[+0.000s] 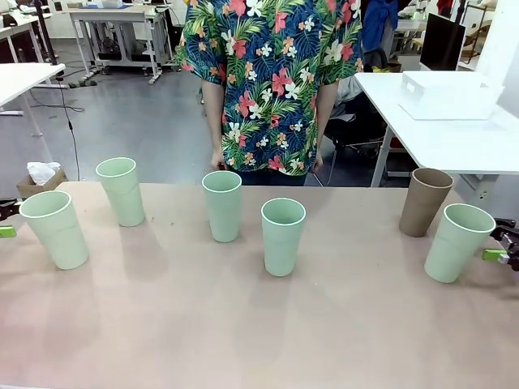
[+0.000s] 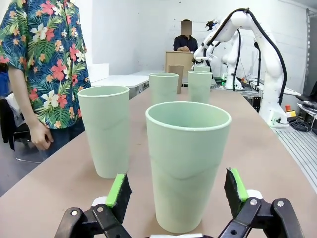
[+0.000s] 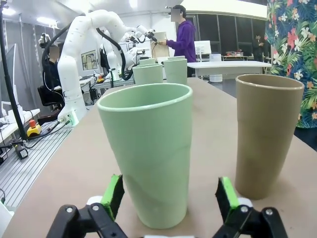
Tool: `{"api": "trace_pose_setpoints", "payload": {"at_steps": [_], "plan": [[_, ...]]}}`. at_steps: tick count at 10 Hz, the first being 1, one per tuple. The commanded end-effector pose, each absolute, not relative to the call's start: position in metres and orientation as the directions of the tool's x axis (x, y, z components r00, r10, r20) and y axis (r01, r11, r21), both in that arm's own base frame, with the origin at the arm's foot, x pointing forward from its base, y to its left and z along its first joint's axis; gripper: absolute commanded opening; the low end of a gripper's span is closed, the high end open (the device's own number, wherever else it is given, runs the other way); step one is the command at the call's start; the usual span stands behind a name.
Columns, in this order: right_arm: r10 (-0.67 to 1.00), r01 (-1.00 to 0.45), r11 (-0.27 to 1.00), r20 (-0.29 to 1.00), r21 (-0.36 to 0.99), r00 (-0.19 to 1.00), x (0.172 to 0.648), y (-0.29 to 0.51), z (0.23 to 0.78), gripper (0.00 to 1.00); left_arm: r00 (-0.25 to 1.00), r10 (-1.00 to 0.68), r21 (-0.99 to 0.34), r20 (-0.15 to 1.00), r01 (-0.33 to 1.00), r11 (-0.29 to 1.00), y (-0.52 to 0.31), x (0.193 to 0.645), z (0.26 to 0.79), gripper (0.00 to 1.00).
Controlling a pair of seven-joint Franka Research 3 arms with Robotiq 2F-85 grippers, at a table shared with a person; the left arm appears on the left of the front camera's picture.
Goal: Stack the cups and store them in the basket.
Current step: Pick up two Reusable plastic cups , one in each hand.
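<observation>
Five mint green cups and one brown cup stand upright in a loose row on the tan table. My left gripper [image 2: 178,191] is open, its green pads just short of the leftmost mint cup [image 2: 188,163] [image 1: 55,228], pointing at it. My right gripper [image 3: 171,198] is also open, just short of the rightmost mint cup [image 3: 148,153] [image 1: 457,242]. The brown cup [image 3: 267,134] [image 1: 424,202] stands just beside that one. Other mint cups [image 1: 122,191], [image 1: 222,206], [image 1: 283,236] stand between the two ends. The white basket [image 1: 450,96] sits on a white side table at the back right.
A person in a floral shirt [image 1: 272,81] stands at the far edge of the table, hands down. A small cardboard box [image 1: 36,182] with white paper sits off the far left corner. The near half of the tan table [image 1: 243,332] is bare.
</observation>
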State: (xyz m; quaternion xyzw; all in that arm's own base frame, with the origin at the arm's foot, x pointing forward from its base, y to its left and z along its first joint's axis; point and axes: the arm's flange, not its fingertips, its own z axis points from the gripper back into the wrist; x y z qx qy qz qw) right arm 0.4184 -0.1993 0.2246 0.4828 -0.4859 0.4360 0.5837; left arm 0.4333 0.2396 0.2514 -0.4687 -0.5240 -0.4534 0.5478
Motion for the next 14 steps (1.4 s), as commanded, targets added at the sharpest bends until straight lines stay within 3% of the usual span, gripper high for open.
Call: {"api": "trace_pose_setpoints", "payload": {"at_steps": [1,14], "plan": [[0.035,-0.979,0.179,0.994,0.098,0.106,0.418,-0.187,0.223,1.00,-0.002,-0.024,0.007,1.000,0.984,0.177,0.226,0.429,0.248,1.00],[0.003,-0.984,0.133,0.993,0.116,0.117,0.417,-0.160,0.213,1.00,0.013,-0.029,-0.010,0.999,0.994,0.112,0.186,0.429,0.235,1.00]]}}
